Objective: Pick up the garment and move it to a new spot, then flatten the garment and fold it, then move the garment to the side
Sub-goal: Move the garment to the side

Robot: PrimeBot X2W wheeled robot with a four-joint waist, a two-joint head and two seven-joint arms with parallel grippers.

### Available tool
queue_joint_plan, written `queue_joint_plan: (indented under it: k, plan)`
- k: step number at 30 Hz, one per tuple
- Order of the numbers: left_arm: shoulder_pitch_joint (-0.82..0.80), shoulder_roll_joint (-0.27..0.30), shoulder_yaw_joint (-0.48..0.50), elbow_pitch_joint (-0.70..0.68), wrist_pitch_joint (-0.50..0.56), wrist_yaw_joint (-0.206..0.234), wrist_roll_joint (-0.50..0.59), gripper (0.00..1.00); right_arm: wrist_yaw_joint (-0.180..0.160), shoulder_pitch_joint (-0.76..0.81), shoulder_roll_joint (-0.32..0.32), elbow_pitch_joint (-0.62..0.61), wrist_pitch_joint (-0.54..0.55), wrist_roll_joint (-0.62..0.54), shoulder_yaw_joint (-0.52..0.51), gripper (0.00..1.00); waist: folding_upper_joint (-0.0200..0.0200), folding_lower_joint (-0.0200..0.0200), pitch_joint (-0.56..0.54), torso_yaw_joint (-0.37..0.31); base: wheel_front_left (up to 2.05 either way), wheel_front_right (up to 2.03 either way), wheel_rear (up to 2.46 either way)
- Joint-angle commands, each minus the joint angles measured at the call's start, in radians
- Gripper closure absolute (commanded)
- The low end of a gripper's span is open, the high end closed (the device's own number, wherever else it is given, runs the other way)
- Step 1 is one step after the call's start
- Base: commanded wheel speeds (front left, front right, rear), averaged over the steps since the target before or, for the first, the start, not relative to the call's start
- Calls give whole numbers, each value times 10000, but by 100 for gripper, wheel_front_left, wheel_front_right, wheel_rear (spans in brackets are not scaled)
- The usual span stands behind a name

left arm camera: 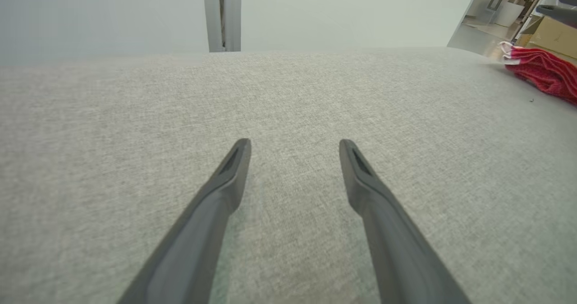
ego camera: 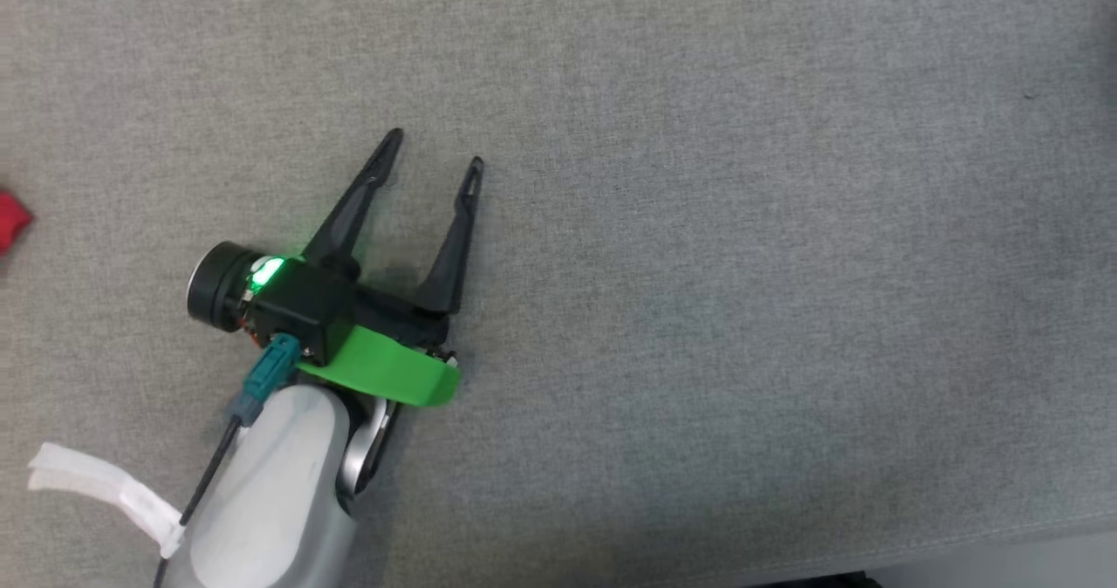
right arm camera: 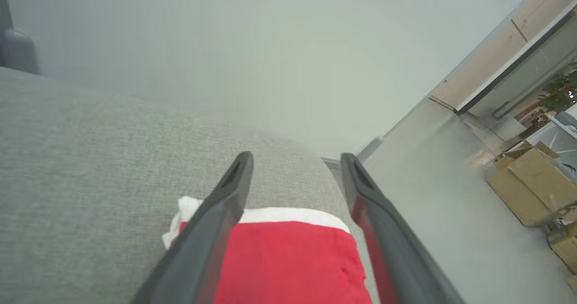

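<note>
your right gripper hangs wide open, empty, just over the red garment; left gripper, open too, sits well apart.

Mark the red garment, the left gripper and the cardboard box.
red garment (right arm camera: 293, 259), right wrist view: red cloth below the white band
left gripper (left arm camera: 295, 144), left wrist view: midway between its fingertips
cardboard box (right arm camera: 527, 191), right wrist view: its front face
</note>
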Motion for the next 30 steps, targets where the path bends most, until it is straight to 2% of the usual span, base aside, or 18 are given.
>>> queue_joint_plan:
  k: [1, 6, 15, 24, 30]
  plan:
    - [254, 21, 180, 74, 13, 22, 69, 0, -19, 213, 177, -145, -238, -17, 92, 0, 0, 0, -548, -90, 0, 0, 0]
    - [630, -193, 1076, 280, 8, 22, 144, 0, -19, 650, 1223, -514, -753, 427, 793, 0, 0, 0, -1315, -128, 0, 0, 0]
    - [1166, -419, 2260, 743, 7, 22, 338, 0, -19, 1952, 2558, -1052, -932, 1524, 1798, 0, 0, 0, -2484, 97, 0, 0, 0]
    - [1671, -632, 2979, 1383, 7, 22, 299, 0, -19, 3763, 3264, -1691, -939, 2287, 2562, 0, 0, 0, -3379, 394, 0, 0, 0]
    - [2084, -708, 3326, 1531, 7, 22, 324, 0, -19, 4762, 3386, -1963, -940, 2578, 2934, 0, 0, 0, -3936, 482, 0, 0, 0]
